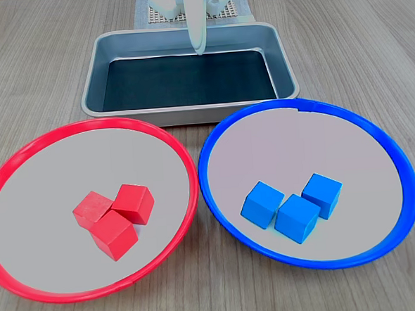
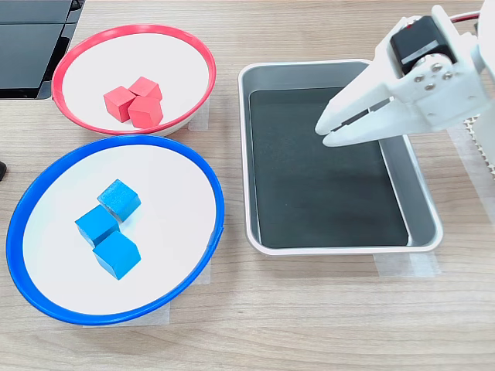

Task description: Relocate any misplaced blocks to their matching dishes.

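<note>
Three matte red cubes [image 1: 114, 214] are clustered, touching, in the round red-rimmed dish [image 1: 24, 149]; three matte blue cubes [image 1: 292, 205] are grouped in the blue-rimmed dish [image 1: 223, 130]; a rectangular metal tray [image 2: 255, 154] with a dark base is seen on the wood-grain table [image 2: 309, 309]; the white plastic claw [image 2: 325, 131] is held above it, apparently almost closed, nothing gripped.

First exterior view faces the arm frontally; second exterior view overhead, sideways.
</note>
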